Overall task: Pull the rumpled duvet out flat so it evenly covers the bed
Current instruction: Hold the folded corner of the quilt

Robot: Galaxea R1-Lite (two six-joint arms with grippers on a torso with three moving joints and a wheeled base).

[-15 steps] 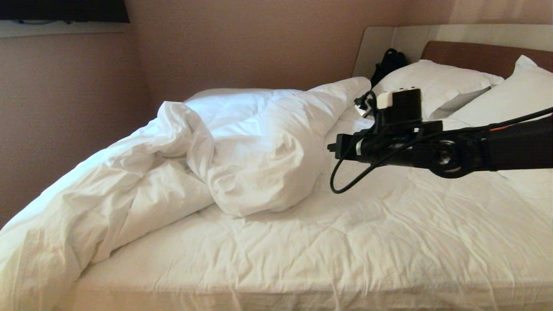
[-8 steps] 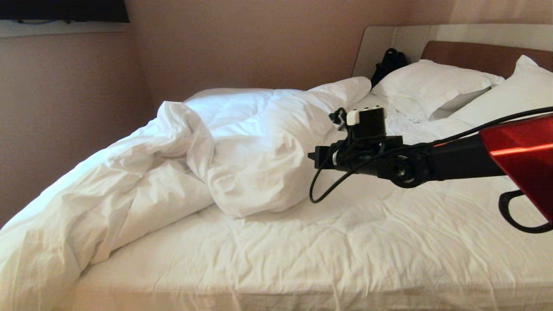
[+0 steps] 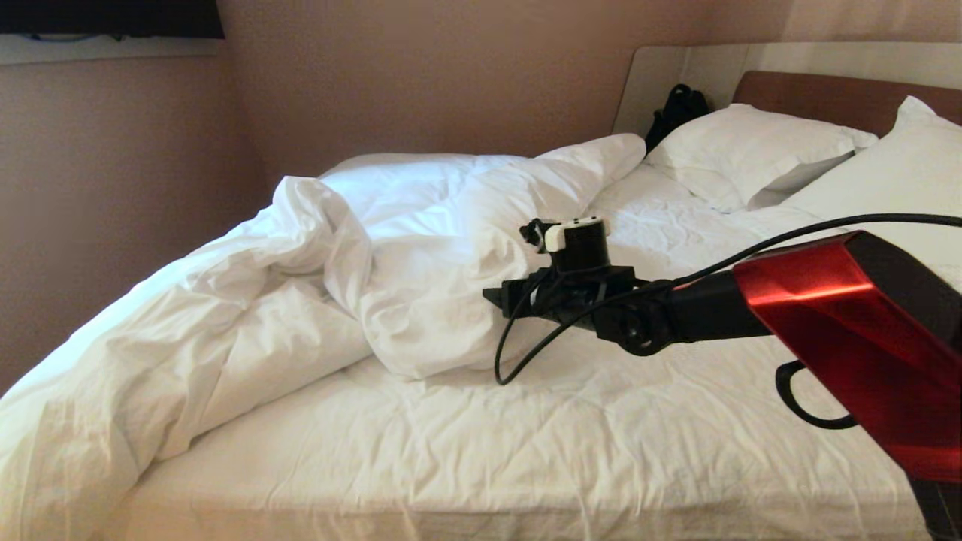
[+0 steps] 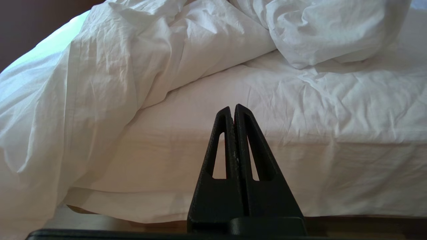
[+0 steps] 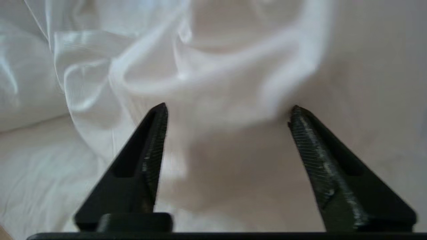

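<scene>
Right arm (image 3: 751, 315) reaches out level from the right side, its gripper (image 5: 227, 113) spread wide with nothing between the fingers. Left gripper (image 4: 233, 111) parked low, fingers pressed together.

light: dim, warm indoor | shadows: soft | blur: right wrist view smeared | glare: none

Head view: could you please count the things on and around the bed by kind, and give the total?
Duvet: 1
Pillows: 2
Bed: 1
Headboard: 1
Black bag: 1
Total: 6
</scene>
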